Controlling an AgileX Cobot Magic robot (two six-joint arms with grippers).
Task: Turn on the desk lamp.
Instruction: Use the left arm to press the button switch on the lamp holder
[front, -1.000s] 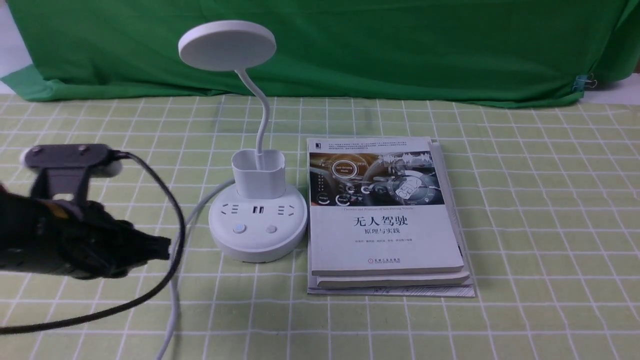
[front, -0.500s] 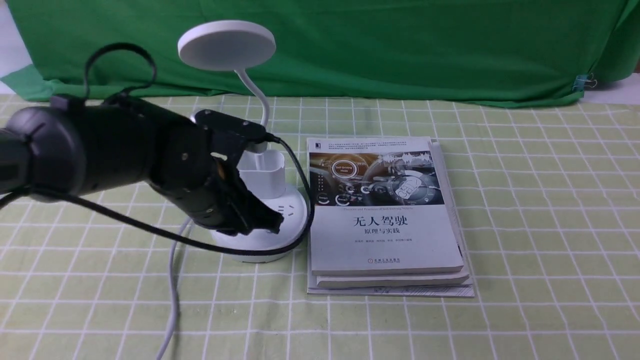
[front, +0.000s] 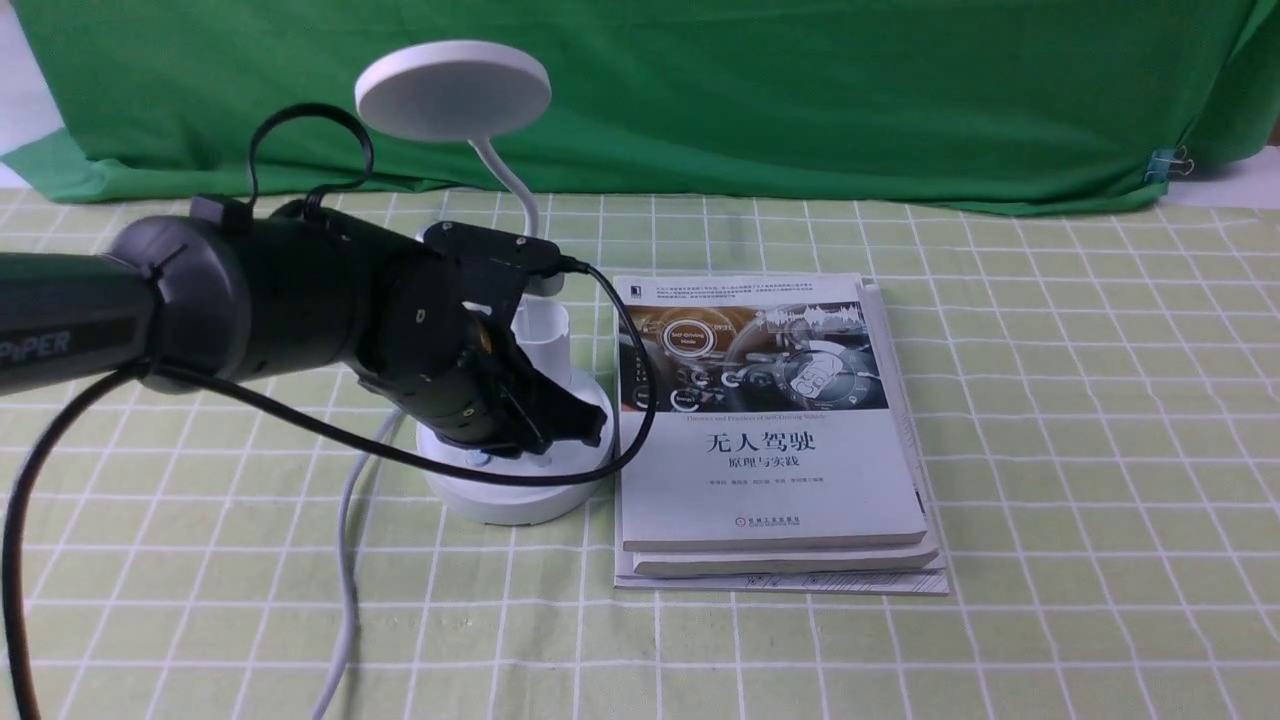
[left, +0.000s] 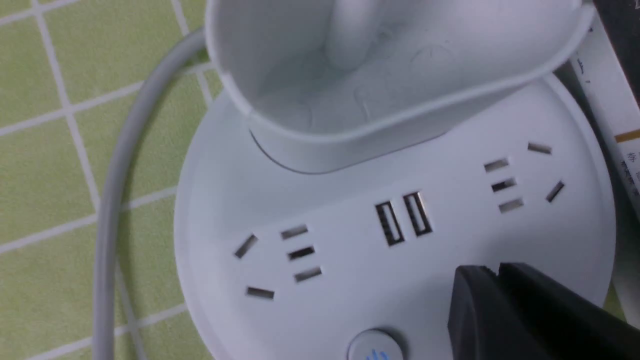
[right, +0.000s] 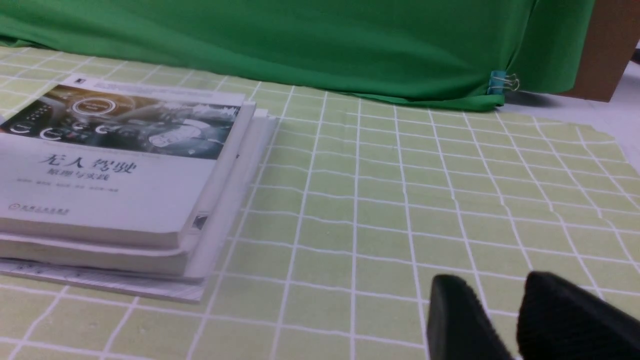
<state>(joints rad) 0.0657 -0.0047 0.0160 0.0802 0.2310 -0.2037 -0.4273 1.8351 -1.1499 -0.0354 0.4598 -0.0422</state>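
Note:
The white desk lamp (front: 453, 88) stands left of centre, its round disc head on a thin bent neck above a cup holder and a round base (front: 520, 495). My left gripper (front: 592, 428) is shut and hovers low over the right part of that base. In the left wrist view the shut gripper (left: 495, 272) sits just below the two USB slots, beside a round button (left: 375, 347) with a blue mark. A second button is hidden. My right gripper (right: 492, 290) is open with a narrow gap, holding nothing, over bare tablecloth.
A stack of books (front: 770, 430) lies right against the lamp base. The lamp's white cord (front: 345, 560) runs from the base toward the front edge. A green backdrop (front: 800, 100) hangs behind the checked cloth.
My left arm has swung from the left side across and forward, so its shut gripper now hangs over the lamp base. The lamp and books have not moved.

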